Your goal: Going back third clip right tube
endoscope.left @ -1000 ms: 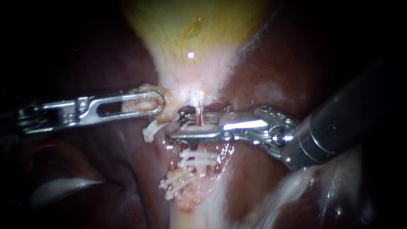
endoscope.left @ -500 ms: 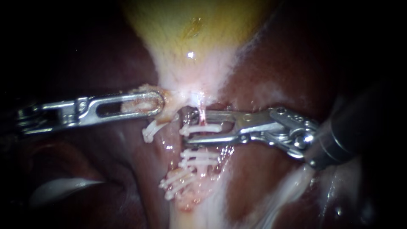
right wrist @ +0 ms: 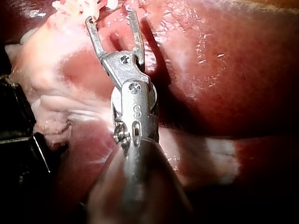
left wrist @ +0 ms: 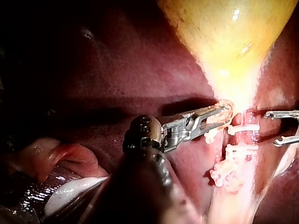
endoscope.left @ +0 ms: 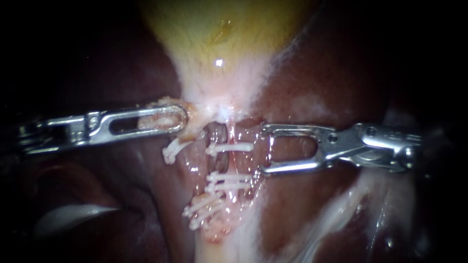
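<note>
The top clip [endoscope.left: 230,147] sits across the right tube [endoscope.left: 232,132], just below the yellow gallbladder [endoscope.left: 219,34]. The right instrument [endoscope.left: 264,149] has its pincer wide open and empty. Its tips are just beside the end of the top clip but do not touch it. The left instrument [endoscope.left: 181,117] has its pincer closed tight on some pale tissue [endoscope.left: 195,114]. More clips [endoscope.left: 228,182] lie lower down. The right instrument's shaft is lost in the dark. The tube under the clips is easy to see.
</note>
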Action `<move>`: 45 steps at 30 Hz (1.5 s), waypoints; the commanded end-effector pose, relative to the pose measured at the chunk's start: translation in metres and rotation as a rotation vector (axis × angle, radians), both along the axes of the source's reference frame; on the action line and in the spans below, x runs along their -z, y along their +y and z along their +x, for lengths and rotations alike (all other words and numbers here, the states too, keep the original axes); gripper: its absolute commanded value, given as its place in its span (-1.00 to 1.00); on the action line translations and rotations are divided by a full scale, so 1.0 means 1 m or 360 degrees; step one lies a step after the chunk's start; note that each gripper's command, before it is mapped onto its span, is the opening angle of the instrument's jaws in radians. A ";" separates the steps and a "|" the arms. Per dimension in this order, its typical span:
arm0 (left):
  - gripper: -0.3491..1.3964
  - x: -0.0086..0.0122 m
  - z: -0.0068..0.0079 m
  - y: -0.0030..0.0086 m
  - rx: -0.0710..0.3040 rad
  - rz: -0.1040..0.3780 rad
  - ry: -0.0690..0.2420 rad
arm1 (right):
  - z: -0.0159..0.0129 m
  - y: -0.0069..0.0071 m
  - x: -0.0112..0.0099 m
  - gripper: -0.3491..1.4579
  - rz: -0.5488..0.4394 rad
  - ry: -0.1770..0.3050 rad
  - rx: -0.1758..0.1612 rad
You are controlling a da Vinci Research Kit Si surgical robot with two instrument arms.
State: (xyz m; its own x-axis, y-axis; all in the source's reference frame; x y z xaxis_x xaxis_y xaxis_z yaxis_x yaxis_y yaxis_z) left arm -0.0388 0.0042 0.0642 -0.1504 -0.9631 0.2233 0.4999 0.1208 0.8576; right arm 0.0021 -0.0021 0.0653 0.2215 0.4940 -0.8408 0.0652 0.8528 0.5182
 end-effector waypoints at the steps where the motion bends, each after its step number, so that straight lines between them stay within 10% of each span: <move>1: -1.00 0.0000 0.0000 0.0000 -0.0001 0.0000 -0.0001 | -0.0004 0.0001 0.0003 -0.06 -0.0020 0.0006 0.0008; 45: -1.00 -0.0055 -0.0045 0.0004 0.0014 -0.0027 0.0007 | -0.0029 0.0006 0.0037 -0.06 -0.0110 0.0040 0.0057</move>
